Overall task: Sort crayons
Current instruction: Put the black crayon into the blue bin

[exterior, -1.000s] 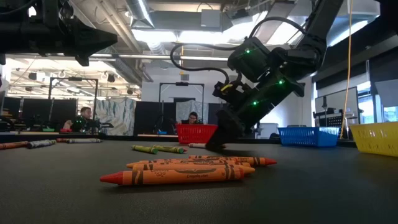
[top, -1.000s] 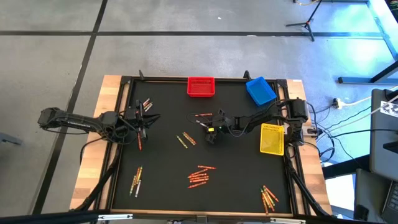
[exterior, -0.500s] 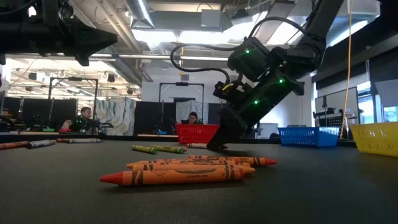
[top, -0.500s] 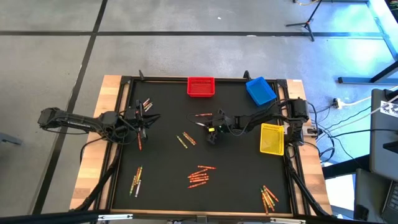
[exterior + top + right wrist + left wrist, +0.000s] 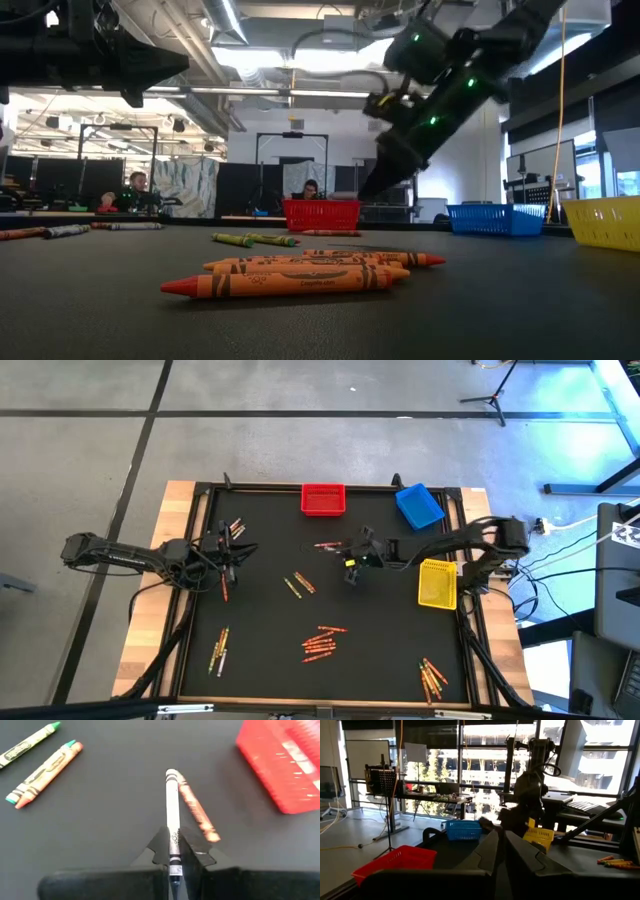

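A red plastic mesh bin [image 5: 323, 499] sits at the desk's [image 5: 260, 650] far edge; nothing can be made out inside it. A blue plastic bin [image 5: 418, 506] stands at the far right corner and a yellow plastic bin [image 5: 437, 582] along the right edge, their contents not visible. Crayon labels are too small to read. The right pincer [image 5: 173, 851], raised over mid-desk, is clenched on a white paper-wrapped crayon [image 5: 172, 810]. More thin wax crayons [image 5: 319, 643] lie scattered near the front edge. The left pincer [image 5: 501, 851] hovers clenched and empty near the left edge.

Bright overhead lights, window glare, right wrist view blurry.
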`<state>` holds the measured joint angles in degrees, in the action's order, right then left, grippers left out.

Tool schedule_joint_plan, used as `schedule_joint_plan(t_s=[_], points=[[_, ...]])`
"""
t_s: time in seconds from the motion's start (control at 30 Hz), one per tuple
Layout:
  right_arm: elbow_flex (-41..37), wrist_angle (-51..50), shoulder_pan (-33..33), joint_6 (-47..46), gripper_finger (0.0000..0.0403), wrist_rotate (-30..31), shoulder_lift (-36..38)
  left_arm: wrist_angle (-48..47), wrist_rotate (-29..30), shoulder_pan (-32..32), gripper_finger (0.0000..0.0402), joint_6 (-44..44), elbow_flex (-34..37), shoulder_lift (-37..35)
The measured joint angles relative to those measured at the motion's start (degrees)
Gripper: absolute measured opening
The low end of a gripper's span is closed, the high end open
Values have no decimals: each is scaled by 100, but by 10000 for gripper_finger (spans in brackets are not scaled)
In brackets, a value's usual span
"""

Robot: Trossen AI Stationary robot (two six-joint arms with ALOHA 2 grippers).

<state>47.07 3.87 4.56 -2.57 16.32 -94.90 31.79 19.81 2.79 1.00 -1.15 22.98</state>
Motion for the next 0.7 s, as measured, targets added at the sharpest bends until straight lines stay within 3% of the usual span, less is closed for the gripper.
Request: schedule_joint_plan(t_s=[0.3, 0.5, 0.7], points=[[2, -1622, 468, -4, 17, 481, 1288, -5, -58, 0, 25, 36, 0, 0], [2, -2436, 1379, 39, 20, 636, 1927, -6, -101, 2, 25, 35, 0, 0], [4, -2774, 2479, 247, 21, 604, 2081, -4, -105, 2, 25, 38, 0, 0]])
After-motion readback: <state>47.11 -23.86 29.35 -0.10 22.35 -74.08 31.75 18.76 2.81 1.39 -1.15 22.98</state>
